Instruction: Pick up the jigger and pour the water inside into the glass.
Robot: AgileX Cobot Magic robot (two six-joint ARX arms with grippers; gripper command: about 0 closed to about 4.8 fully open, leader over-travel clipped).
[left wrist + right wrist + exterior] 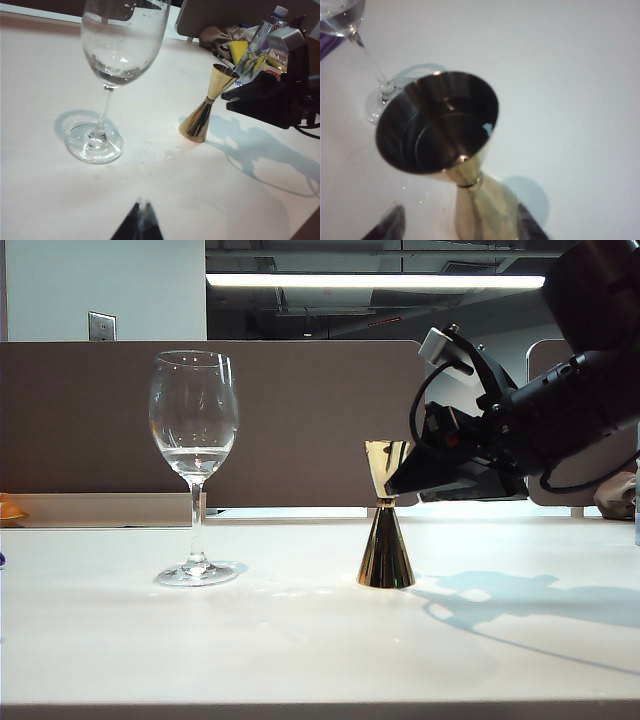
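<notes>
The gold jigger (386,532) stands upright on the white bench (300,640), hourglass-shaped with a narrow waist and darker lower cone; the right tool (457,220) straddles it, fingers spread either side without touching. To its left stands the stemmed wine glass (194,455), a shallow layer of water (195,457) in its bowl. The left tool (140,225) hangs near the bench's front, fingertips together.

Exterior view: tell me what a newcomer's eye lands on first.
A gold jigger stands upright mid-table, the right end effector open beside its upper cone. To its left stands a tall wine glass holding a little water. The left end effector is out of frame on the near side, shut.
</notes>
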